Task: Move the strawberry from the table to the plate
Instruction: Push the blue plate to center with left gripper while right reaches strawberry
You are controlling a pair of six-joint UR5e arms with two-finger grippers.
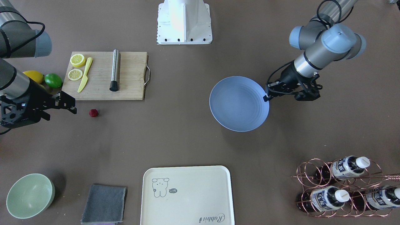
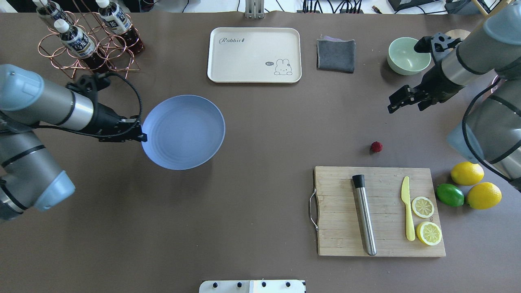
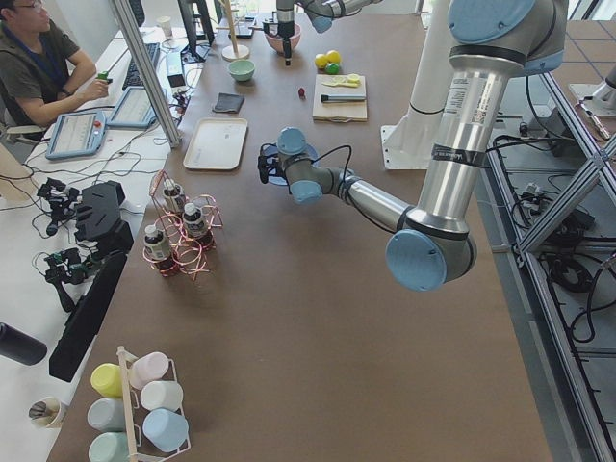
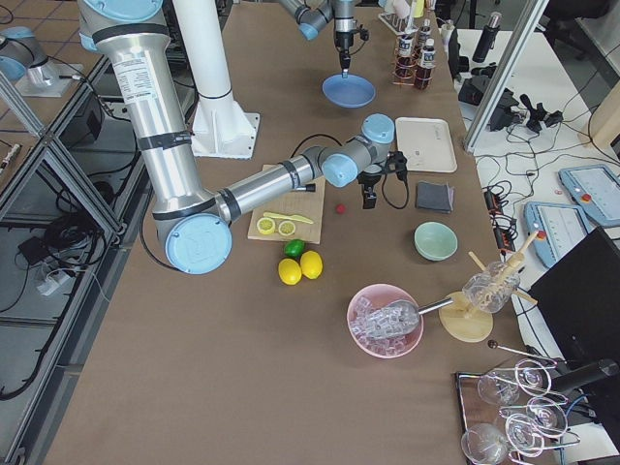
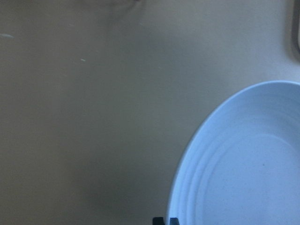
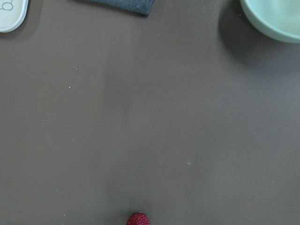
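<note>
1. The jaws of the left gripper [image 2: 141,137] are clamped on the rim of the plate [image 2: 183,132], so that it can be carried or held steady.
2. The jaws of the right gripper [image 2: 401,100] are set apart and empty, so the strawberry [image 2: 376,147] can be fitted between them.
3. The strawberry is seen on the table [image 2: 260,195], near the right gripper, just beside the cutting board [image 2: 382,244], well apart from the plate.

Tiled floor [image 4: 58,407], cluttered white desk [image 3: 115,159]
</note>
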